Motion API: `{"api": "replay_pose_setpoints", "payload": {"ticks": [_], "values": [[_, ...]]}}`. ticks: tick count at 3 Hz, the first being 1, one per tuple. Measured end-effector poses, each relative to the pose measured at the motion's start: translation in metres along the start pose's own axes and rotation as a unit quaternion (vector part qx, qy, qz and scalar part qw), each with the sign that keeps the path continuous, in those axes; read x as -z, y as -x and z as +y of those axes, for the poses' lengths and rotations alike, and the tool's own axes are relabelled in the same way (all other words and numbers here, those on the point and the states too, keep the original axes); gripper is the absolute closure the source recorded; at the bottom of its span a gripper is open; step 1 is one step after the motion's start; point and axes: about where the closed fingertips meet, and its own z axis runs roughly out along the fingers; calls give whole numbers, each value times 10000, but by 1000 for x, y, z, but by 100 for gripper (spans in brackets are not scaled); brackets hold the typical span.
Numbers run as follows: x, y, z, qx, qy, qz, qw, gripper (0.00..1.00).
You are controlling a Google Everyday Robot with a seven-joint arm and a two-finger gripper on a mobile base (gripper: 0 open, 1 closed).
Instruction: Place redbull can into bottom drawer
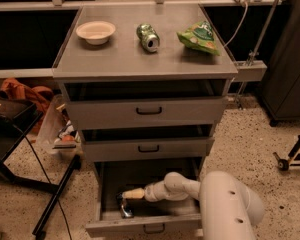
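1. One arm point(225, 204), mine, is nearest the camera at the lower right. It reaches left into the open bottom drawer point(140, 226).
2. Gripper point(132, 194) is inside that drawer, left of centre, low over the floor and pointing left. I cannot tell whether it is open or closed.
3. Redbull can point(125, 209) is in the bottom drawer, on the floor near the front-left. It sits just below the gripper tip, on the side toward the drawer front.
4. Key relation: the can looks to be lying on its side. Its long axis runs roughly front to back, so across my pointing direction rather than along it. I cannot tell whether the tip and the can's upper end are touching or just apart.
5. Judgement: the can is where the task wants it. The next move should be a straight pull-out to the right and up, without dragging across the can.
6. Further back, the middle drawer point(148, 148) and top drawer point(149, 111) are each slightly ajar.
7. Farthest, on the cabinet top point(120, 59): bowl point(95, 31), green can point(148, 37) on its side, chip bag point(199, 36).
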Motion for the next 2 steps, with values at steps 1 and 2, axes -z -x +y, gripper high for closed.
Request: {"api": "replay_pose_setpoints", "payload": {"ticks": [1, 2], "values": [[2, 1, 3, 0, 0, 0, 10000, 0], [27, -6, 5, -108, -95, -127, 9998, 0]]}}
